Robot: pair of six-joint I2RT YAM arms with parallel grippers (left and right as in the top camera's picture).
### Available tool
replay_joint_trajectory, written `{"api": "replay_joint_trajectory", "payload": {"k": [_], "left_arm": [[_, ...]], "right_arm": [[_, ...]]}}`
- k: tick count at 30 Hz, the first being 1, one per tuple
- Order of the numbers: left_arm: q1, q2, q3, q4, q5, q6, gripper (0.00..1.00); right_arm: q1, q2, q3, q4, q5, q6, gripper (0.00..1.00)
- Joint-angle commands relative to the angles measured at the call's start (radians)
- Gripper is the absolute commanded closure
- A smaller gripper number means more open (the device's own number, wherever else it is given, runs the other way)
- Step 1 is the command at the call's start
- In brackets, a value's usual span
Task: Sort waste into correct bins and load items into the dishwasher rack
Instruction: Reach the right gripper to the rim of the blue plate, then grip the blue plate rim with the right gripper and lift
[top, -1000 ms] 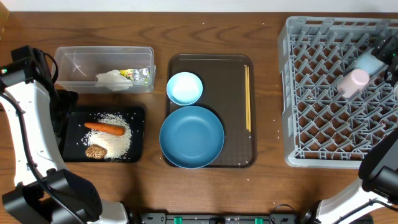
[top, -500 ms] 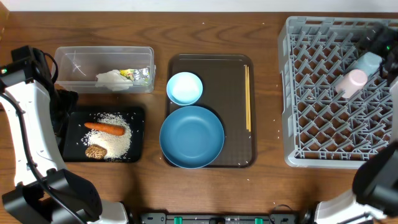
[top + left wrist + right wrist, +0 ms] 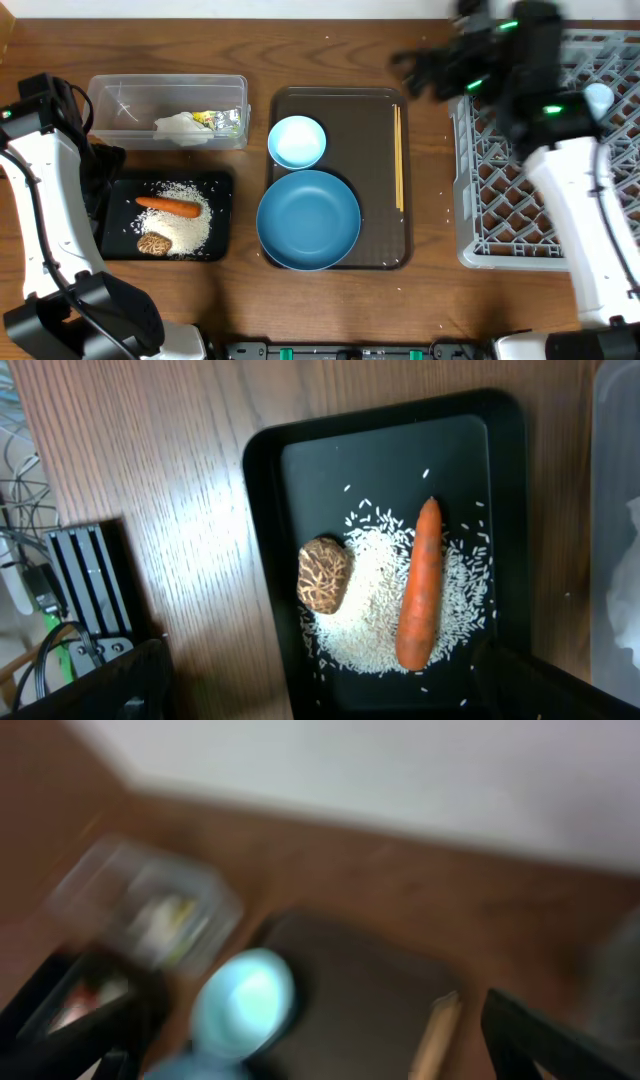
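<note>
Both spread and empty: right gripper (image 3: 412, 72) hovers upper centre, likely for the chopsticks (image 3: 398, 158) (view blurred); left gripper (image 3: 330, 685) waits over the black tray (image 3: 262, 560).

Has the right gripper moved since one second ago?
Yes. The right gripper swung left, from over the dishwasher rack to the far right corner of the brown tray.

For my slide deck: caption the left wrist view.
Orange carrot and brown food lump amid white rice grains in the black tray.
</note>
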Motion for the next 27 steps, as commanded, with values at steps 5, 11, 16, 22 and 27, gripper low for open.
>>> {"api": "replay_joint_trajectory", "payload": {"k": [5,11,16,22,27], "left_arm": [[0.004,-0.003,0.002,-0.006,-0.002,-0.012,0.02],[0.004,-0.003,0.002,-0.006,-0.002,-0.012,0.02],[0.004,-0.003,0.002,-0.006,-0.002,-0.012,0.02],[0.004,-0.003,0.002,-0.006,-0.002,-0.012,0.02],[0.004,-0.003,0.002,-0.006,-0.002,-0.012,0.02]], "right_arm": [[0.309,0.081,0.002,-0.187,-0.02,-0.007,0.02],[0.511,0.211,0.002,-0.211,0.026,-0.006,0.17],[0.636,0.338,0.002,-0.21,0.033,-0.006,0.23],[0.725,0.429,0.002,-0.225,0.042,-0.003,0.27],[0.766,0.442,0.002,-0.249,0.066,0.005,0.35]]}}
